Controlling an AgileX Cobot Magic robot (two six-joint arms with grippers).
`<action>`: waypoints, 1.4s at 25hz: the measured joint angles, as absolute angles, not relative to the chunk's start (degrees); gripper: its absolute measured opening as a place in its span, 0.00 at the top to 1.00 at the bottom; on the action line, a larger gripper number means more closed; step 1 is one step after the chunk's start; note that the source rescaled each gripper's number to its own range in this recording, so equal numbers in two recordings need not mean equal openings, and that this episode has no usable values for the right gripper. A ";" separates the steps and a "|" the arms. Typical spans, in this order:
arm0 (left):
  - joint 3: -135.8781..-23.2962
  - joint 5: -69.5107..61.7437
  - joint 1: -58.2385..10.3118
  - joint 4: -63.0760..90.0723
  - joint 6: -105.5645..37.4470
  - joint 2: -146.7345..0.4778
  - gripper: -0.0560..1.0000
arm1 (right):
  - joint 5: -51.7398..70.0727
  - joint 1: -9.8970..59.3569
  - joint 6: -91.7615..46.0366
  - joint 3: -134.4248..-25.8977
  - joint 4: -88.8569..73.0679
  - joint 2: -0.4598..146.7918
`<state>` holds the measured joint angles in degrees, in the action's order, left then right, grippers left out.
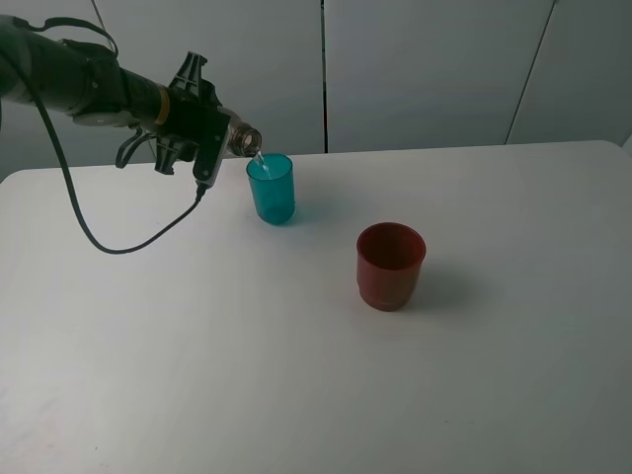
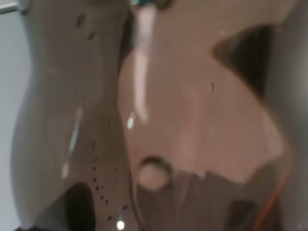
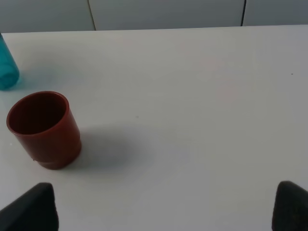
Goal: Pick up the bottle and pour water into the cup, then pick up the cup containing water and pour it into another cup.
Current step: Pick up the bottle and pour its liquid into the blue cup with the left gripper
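The left end effector (image 1: 211, 136) is clenched around the bottle (image 1: 244, 140), which it holds tipped roughly level above the far left part of the white surface (image 1: 296, 395). Only the bottle's open neck shows past the dark fingers in the high view. The mouth sits just above the near-left rim of the teal cup (image 1: 271, 188), and a thin stream of water (image 1: 260, 161) falls from it into the cup. In the left wrist view the bottle (image 2: 192, 120) fills nearly the whole picture as a blurred brownish wall of plastic with small droplets on it. A black cable (image 1: 99, 242) hangs in a loop from the left arm down to the surface.

The teal cup stands upright near the back of the surface. The red cup (image 1: 390, 265) stands upright closer to the front and to the right, well apart from the teal one, with its mouth open upward. I cannot tell whether it holds anything.

The right end effector (image 3: 161, 211) is released and grasps nothing. Its two dark fingertips (image 3: 31, 209) sit wide apart over bare surface, with the red cup (image 3: 43, 130) ahead of one of them and the teal cup (image 3: 7, 67) beyond it at the picture's edge.
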<state>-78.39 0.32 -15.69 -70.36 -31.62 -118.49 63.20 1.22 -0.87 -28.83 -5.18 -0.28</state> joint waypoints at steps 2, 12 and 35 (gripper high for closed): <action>-78.39 0.32 -15.80 -70.65 -31.62 -118.49 0.91 | 63.20 1.22 -0.87 -28.83 -5.18 -0.28; -78.49 0.32 -15.80 -71.49 -33.17 -118.49 0.91 | 63.20 1.22 -0.87 -28.83 -5.18 -0.28; -81.12 -0.30 -15.80 -72.89 -34.76 -118.70 0.91 | 63.20 1.22 -0.87 -28.83 -5.18 -0.28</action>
